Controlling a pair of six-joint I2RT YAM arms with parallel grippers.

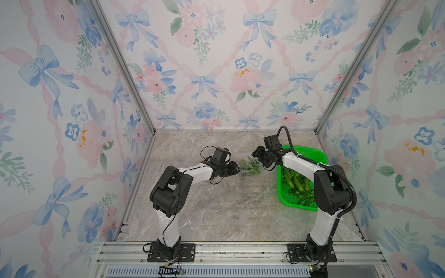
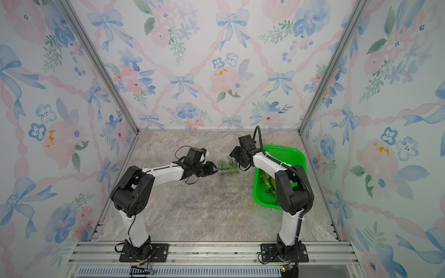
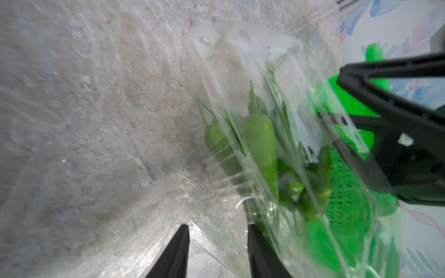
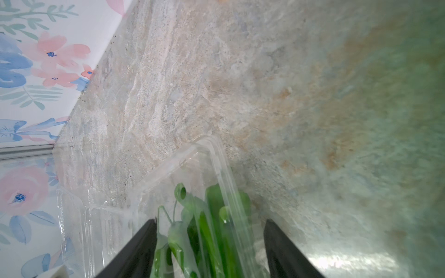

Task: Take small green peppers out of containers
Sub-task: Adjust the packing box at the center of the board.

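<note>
Container [image 1: 249,167], clear thin plastic, sits mid-table [image 1: 216,204] between both arms, near the green basket [image 1: 310,154] but apart from it. Small green peppers [image 3: 261,142] lie packed in its deeper half. Left tool [image 3: 218,227] is middling-narrow, with a clear flap of the container lying between its fingers; whether it actually pinches that flap I cannot tell. Right tool [image 4: 210,221] is wide, jaws astride the pepper-filled half, with a sliver of gap showing on one side, so by my reading not clamped. Step in hand, as I judge it: steady and open the container so the peppers can be tipped toward the basket. To do it well, the left tool should bite the flap close to a corner, where thin plastic buckles least. The right tool should close gently across the walls without crushing them, lift low and tilt the open mouth over the basket rim; expect curled stems to snag. Count: one container in view, no others seen; one basket; two tools; about five peppers made out in the container, more hidden. Further peppers [image 1: 295,181] are heaped in the basket, part-covered by the right arm and not countable.
</note>
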